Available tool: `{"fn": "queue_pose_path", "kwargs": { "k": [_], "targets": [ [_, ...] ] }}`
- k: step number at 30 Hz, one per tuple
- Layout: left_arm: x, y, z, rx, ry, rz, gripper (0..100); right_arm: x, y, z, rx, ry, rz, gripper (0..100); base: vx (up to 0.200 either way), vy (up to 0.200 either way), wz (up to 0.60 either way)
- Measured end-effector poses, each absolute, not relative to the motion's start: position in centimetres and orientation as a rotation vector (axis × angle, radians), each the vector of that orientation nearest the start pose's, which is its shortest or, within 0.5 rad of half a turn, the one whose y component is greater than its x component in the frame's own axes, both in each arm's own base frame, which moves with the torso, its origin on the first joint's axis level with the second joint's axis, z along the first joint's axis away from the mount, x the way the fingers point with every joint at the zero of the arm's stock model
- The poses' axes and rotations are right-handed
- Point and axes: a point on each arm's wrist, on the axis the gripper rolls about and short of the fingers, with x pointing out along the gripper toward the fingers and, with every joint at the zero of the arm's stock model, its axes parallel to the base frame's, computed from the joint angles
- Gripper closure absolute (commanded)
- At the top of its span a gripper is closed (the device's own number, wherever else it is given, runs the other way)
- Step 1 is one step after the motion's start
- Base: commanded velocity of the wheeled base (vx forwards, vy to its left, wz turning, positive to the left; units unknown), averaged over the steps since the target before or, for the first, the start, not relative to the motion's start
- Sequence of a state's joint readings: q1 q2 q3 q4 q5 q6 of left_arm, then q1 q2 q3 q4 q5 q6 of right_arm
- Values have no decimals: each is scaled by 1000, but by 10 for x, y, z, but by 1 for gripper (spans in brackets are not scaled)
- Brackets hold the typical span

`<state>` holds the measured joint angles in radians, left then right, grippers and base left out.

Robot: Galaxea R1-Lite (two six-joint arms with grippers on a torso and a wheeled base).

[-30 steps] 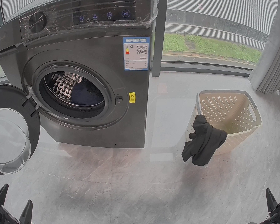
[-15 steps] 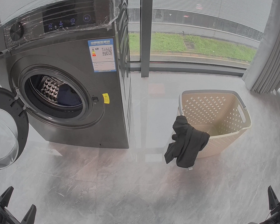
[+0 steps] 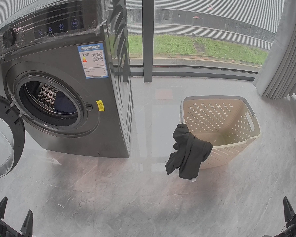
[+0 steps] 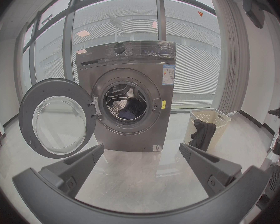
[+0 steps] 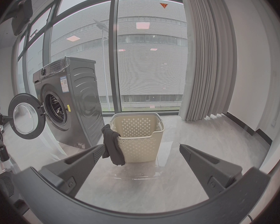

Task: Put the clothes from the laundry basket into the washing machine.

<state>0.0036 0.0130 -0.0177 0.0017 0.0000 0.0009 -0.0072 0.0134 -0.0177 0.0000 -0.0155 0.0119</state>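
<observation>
Head view has swung round since a second ago: the washing machine (image 3: 65,83) now sits further toward the left of the frame and the laundry basket (image 3: 217,98) nearer the centre right. That is the camera turning, not the things shifting. From where I stand, I'd judge the robot is squaring up to the basket for the next pick.

The round door (image 3: 5,139) hangs wide open at the left edge of the frame, partly cut off. Inside the drum, something dark blue (image 3: 64,106) already lies against the back, though the depths are too shadowy to say how much.

The basket stands on the floor well apart from the machine. A black garment (image 3: 187,152) is draped over its near-left rim, most of it hanging down the outside. The near wall hides part of the basket's bottom, so I cannot say whether more lies there.

Low in the bottom corners of the frame, the left end effector (image 3: 16,206) and the right end effector (image 3: 293,193) are both spread wide, holding nothing, well apart from the garment.
</observation>
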Motion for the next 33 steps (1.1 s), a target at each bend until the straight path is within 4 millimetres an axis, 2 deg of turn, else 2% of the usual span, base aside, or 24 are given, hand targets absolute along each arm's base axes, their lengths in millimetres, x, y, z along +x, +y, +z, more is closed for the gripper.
{"fn": "queue_pose_path", "kwargs": {
  "k": [33],
  "targets": [
    [-23,-1,80,4,3,-24,0,-23,-1,83,21,-26,-47,0,0,0,0]
  ]
}}
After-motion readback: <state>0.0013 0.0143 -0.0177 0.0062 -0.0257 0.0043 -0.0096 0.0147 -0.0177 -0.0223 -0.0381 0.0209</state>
